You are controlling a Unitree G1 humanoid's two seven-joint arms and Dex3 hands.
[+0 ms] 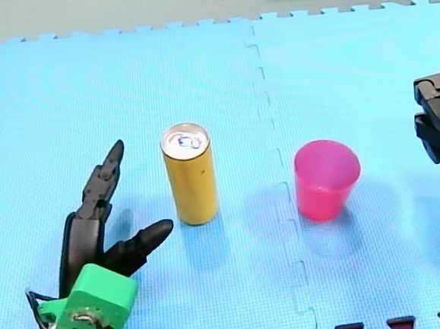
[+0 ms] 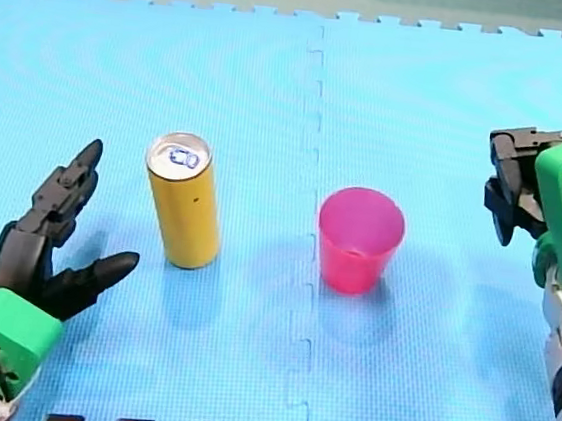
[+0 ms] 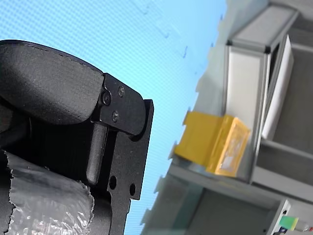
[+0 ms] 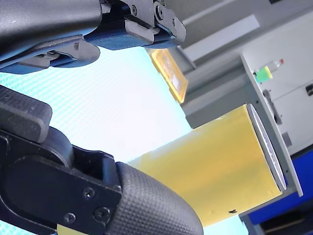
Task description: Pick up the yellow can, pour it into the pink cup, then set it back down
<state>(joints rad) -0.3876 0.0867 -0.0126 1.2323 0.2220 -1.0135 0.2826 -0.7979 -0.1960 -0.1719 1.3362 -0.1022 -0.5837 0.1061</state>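
My left hand (image 1: 96, 231), down by me, is empty with fingers uncurled. The yellow can (image 1: 190, 178) stands straight up just right of it. My right hand (image 2: 520, 185) is far off, past the pink cup (image 1: 326, 179).

Can (image 1: 189, 174) left of cup (image 1: 326, 179)

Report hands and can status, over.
Left hand open, beside yellow can, not touching. Right hand shut, right of pink cup. Can upright; nothing between can and cup.
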